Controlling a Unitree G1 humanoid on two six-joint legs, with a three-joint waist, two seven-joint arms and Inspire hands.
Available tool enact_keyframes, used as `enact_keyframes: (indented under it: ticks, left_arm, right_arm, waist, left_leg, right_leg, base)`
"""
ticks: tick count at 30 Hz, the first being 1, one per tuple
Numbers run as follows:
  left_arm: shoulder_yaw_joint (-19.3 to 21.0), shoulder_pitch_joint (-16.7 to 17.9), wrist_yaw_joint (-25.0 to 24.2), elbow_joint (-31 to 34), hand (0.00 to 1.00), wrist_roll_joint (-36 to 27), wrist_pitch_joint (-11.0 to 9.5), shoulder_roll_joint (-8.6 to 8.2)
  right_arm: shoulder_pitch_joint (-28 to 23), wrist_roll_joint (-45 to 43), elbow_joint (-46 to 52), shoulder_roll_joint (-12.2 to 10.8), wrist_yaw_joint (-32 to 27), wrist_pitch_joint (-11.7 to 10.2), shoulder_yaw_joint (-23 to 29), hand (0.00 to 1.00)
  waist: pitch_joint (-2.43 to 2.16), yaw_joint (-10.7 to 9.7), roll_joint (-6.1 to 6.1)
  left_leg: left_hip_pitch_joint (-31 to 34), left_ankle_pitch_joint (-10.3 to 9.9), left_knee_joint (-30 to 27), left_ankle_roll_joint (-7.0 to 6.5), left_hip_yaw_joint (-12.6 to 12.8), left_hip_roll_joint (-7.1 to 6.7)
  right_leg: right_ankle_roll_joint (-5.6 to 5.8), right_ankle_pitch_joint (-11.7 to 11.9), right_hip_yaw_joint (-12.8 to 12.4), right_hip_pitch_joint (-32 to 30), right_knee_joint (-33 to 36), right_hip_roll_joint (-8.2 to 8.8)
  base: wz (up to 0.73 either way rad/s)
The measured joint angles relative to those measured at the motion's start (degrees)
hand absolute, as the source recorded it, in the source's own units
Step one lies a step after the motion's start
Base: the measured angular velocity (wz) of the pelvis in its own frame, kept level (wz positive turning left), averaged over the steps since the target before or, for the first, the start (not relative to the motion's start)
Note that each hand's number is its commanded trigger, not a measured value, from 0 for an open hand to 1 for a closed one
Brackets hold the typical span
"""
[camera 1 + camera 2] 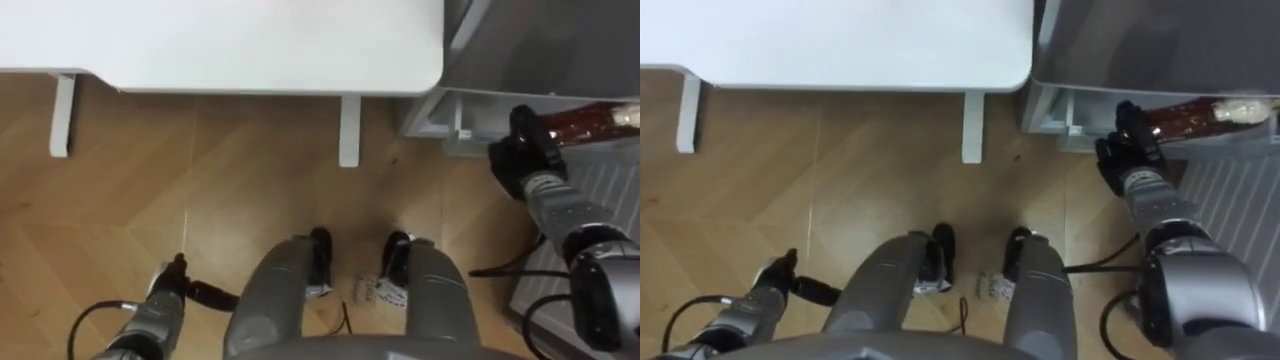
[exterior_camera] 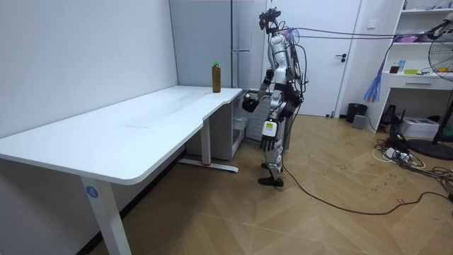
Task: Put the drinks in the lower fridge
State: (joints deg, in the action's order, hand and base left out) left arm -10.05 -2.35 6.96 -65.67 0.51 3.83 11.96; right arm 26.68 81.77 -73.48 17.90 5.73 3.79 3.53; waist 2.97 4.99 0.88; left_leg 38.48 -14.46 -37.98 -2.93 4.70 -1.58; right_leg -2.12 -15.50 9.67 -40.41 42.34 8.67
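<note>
Bottle (image 1: pixel 592 122) juts sideways beyond the right hand (image 1: pixel 525 155), whose curled fingers clasp its base. The left hand (image 1: pixel 168 292) hangs with fingers loosely straight.

A long white table (image 2: pixel 141 120) stands on white legs on a wooden floor (image 2: pixel 325 205). On its top is one brown bottle (image 2: pixel 216 77) with a green cap, upright near the far end, close to the edge. At the room view's right, a tangle of cables (image 2: pixel 395 154) lies on the floor beside a fan's round base (image 2: pixel 433 147), and a small dark bin (image 2: pixel 357 112) stands by the far wall.
</note>
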Motion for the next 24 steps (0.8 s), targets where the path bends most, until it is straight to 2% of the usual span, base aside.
enact_keyframes:
  ticks: [2, 10, 14, 17, 21, 22, 23, 24]
  left_arm:
    - [-1.48, -0.18, 0.17, 0.31, 0.0, 0.02, 0.31, 0.0]
    - [-1.54, -0.61, 0.22, 0.45, 0.0, 0.16, 1.35, 0.02]
    - [-1.74, -0.3, 0.23, 0.98, 0.0, 0.16, 2.94, 0.01]
    - [-1.96, -0.29, 0.23, 1.49, 0.0, 0.17, 3.26, 0.02]
    - [-2.88, 0.24, 0.05, 1.64, 0.0, 0.18, 3.26, 0.03]
    - [-2.87, 0.61, -0.16, 1.86, 0.0, 0.18, 3.26, 0.06]
    - [-2.98, 0.96, -0.37, 2.5, 0.0, 0.17, 3.36, 0.06]
    - [-3.03, 1.19, -0.39, 2.87, 0.0, 0.12, 3.39, 0.06]
  right_arm:
    - [0.22, 0.16, 0.0, 0.19, -0.14, -0.02, -0.04, 1.0]
    - [2.79, -0.11, 2.93, 1.09, -1.97, -0.03, -0.09, 1.0]
    - [2.91, -0.7, 6.77, 1.31, -2.0, -0.04, -0.32, 1.0]
    - [4.25, -0.85, 6.97, 2.12, -2.66, -0.04, -0.61, 1.0]
    - [5.35, -0.55, 6.97, 2.21, -3.6, -0.06, -0.67, 1.0]
    - [5.36, -0.68, 6.99, 2.29, -3.72, -0.06, -0.67, 0.78]
    - [5.41, -0.7, 6.99, 2.5, -3.77, -0.06, -0.68, 0.42]
    - [5.45, -0.62, 6.99, 2.6, -3.83, -0.06, -0.68, 0.0]
  waist:
    - [-0.05, 0.17, 0.08]
    - [-0.16, 0.35, 0.22]
    - [-0.19, 0.56, 0.24]
    - [-0.21, 1.77, 0.29]
    - [-0.25, 1.79, 0.32]
    - [-0.27, 1.71, 0.27]
    - [-0.35, 1.74, 0.14]
    - [-0.34, 1.78, 0.13]
  left_leg:
    - [1.58, -0.61, -2.1, -0.06, -0.02, -0.03]
    - [8.11, -3.99, -11.72, -0.2, 0.37, -0.09]
    - [10.09, -5.61, -15.8, 0.03, 0.1, 0.2]
    - [11.37, -6.26, -17.84, 0.13, 0.37, 0.84]
    - [12.1, -6.57, -19.11, 0.33, 0.4, 0.72]
    - [12.42, -6.77, -19.6, 0.54, 0.32, 0.7]
    - [12.79, -6.98, -19.96, 0.61, 0.4, 0.71]
    - [12.93, -6.99, -20.09, 0.62, 0.4, 0.75]
  right_leg:
    - [-0.04, -0.59, -0.19, -1.53, 2.07, 0.25]
    - [-0.08, -3.99, -1.84, -8.13, 11.74, 0.73]
    - [-0.46, -5.52, -1.84, -9.87, 15.42, 0.87]
    - [-0.85, -5.93, -1.94, -11.17, 17.12, 0.98]
    - [-1.58, -6.56, -1.45, -11.89, 18.79, 1.81]
    - [-1.72, -6.86, -1.33, -12.14, 19.34, 2.01]
    - [-1.88, -7.11, -1.23, -12.56, 19.9, 2.25]
    - [-1.9, -7.14, -1.22, -12.69, 20.04, 2.24]
  base:
    - [0.05]
    - [0.0]
    - [0.01]
    - [-0.06]
    - [0.02]
    - [0.08]
    - [0.08]
    - [0.06]
